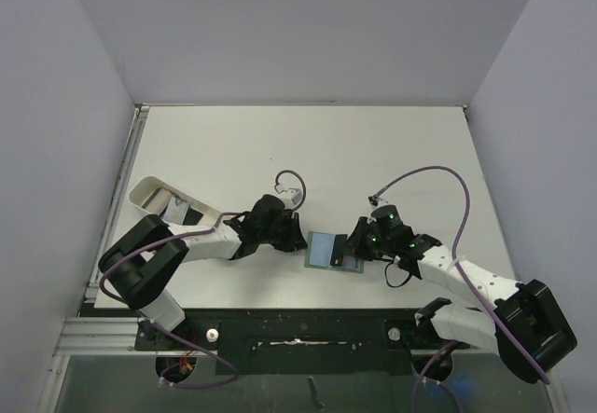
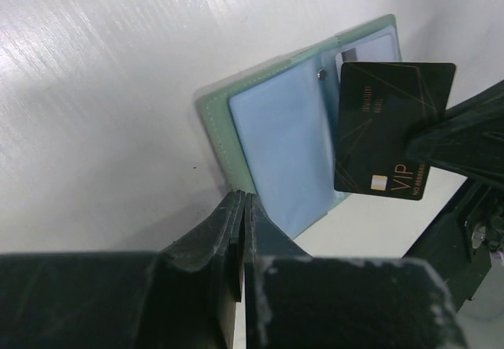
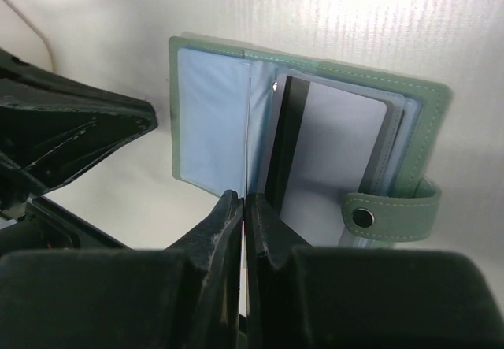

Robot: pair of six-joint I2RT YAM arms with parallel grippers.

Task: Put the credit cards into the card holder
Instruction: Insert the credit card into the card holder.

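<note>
**Position.** The card holder (image 1: 328,249) lies open and flat on the table (image 1: 373,152), at about 5 o'clock from the table's centre and close to the near edge. Its blue-grey inside faces up, and the green rim shows all round.

**Tools.**
- The left gripper (image 1: 300,239) sits at the holder's 9 o'clock edge. Its jaws are together and nothing is visible between them. Whether the tips touch the rim cannot be told.
- The right gripper (image 1: 353,245) comes in from 3 o'clock. It is clamped on one long edge of a black credit card (image 2: 390,128). The card is held tilted over the holder's half that carries the snap tab (image 3: 394,211), with one corner just beside the small rivet at the fold.

**Clearances.**
- The two grippers flank the holder closely at 9 and 3 o'clock.
- White tabletop runs from the holder's 12 o'clock edge to the far wall.
- A white tray (image 1: 149,192) lies well apart at 9 o'clock, against the left edge. The small flat pieces in it are too small to identify.

**Markings.** The card reads "VIP" in pale lettering beside a small light square. The finer lines of print are illegible.
</note>
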